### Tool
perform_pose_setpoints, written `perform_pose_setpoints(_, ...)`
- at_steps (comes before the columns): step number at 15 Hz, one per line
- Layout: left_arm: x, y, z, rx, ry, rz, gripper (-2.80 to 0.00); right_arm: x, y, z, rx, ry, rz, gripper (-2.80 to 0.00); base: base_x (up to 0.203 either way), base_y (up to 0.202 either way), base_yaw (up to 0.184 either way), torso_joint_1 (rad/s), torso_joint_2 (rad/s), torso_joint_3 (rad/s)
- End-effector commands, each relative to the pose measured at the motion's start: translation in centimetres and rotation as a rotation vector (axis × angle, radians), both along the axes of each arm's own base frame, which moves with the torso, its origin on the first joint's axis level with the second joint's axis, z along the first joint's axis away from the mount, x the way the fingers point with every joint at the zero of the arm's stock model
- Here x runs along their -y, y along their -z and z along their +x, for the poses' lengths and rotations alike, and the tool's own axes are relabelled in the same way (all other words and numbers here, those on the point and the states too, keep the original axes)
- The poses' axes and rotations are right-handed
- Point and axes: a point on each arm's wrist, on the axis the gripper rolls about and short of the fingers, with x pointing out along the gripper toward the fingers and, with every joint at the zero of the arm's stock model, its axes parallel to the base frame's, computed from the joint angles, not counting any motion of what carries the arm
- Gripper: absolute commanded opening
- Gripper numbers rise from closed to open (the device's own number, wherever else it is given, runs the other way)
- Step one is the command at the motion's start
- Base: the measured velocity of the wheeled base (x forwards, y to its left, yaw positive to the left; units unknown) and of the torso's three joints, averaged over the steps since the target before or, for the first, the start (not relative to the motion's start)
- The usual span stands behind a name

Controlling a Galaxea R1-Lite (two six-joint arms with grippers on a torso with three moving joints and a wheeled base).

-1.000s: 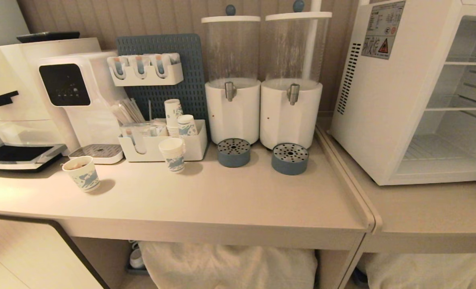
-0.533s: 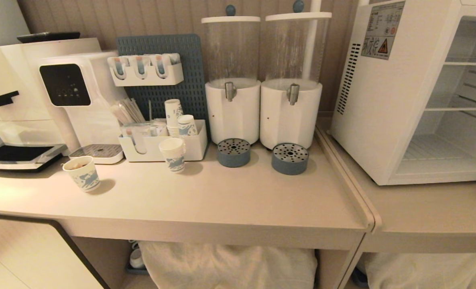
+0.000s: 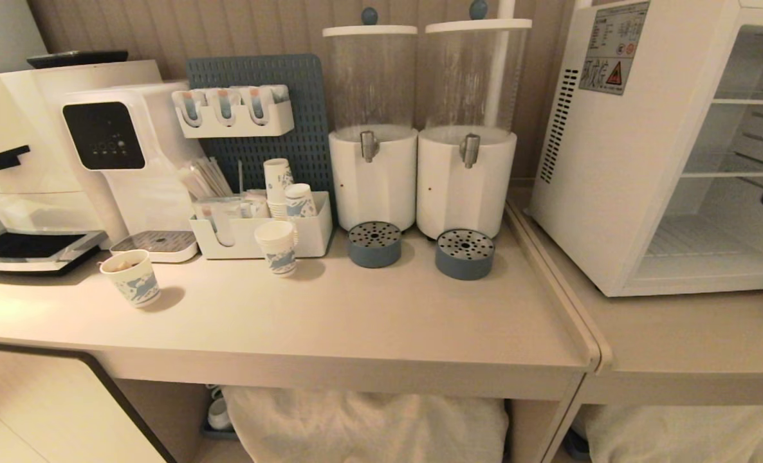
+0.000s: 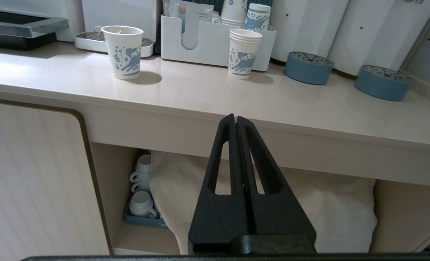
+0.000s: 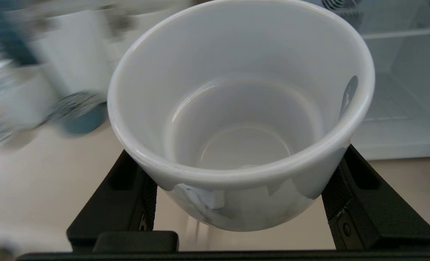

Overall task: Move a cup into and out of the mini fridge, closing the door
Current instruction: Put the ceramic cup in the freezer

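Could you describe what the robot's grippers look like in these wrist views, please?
The left gripper is matt black, with two long tapering fingers, each pierced by a slim elongated slot, rising from a broad black base. The right gripper has the same black wedge-shaped fingers with finely textured inner faces and a small screw near one edge. No cables or markings show.
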Motion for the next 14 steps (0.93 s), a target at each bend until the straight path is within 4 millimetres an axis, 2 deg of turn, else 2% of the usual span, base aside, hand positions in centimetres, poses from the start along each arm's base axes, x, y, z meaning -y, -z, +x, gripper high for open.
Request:
perform_pose_setpoints(1,0.0,1.1,0.3,-0.035,0.000,-0.001,-2.80,0.2,2.7,7.0,-0.099,0.052,0.011,-2.80,0.000,0.000,0.000,0.000,0.00,0.000)
perform_pose_setpoints(3,0.0,1.1,0.3,-0.035,0.000,-0.001,-2.80,0.7,4.1,10.7,-0.080,0.138,0.031,-2.80,0.000,0.000,0.000,0.000,0.00,0.000)
perform_pose_setpoints(4,0.0,1.1,0.3,-0.035,0.000,-0.001,-2.80,1.2,4.7,12.1,-0.067,0.176,0.041,-2.80,0.000,0.000,0.000,0.000,0.00,0.000)
perform_pose_setpoints(6,0.0,1.1,0.3,-0.035,0.000,0.000,-2.80,3.4,5.8,13.9,-0.031,0.277,0.096,-2.80,0.000,0.000,0.000,0.000,0.00,0.000)
perform_pose_setpoints(9,0.0,1.1,0.3,-0.035,0.002,0.002,-2.80,7.6,7.5,15.3,-0.042,0.405,0.131,-2.80,0.000,0.000,0.000,0.000,0.00,0.000)
perform_pose_setpoints(11,0.0,1.1,0.3,-0.035,0.000,0.000,-2.80,9.8,7.9,15.8,-0.025,0.444,0.136,-2.80,0.000,0.000,0.000,0.000,0.00,0.000)
perform_pose_setpoints(14,0.0,1.1,0.3,-0.035,0.002,0.000,-2.80,12.1,8.5,16.8,-0.027,0.471,0.136,-2.80,0.000,0.000,0.000,0.000,0.00,0.000)
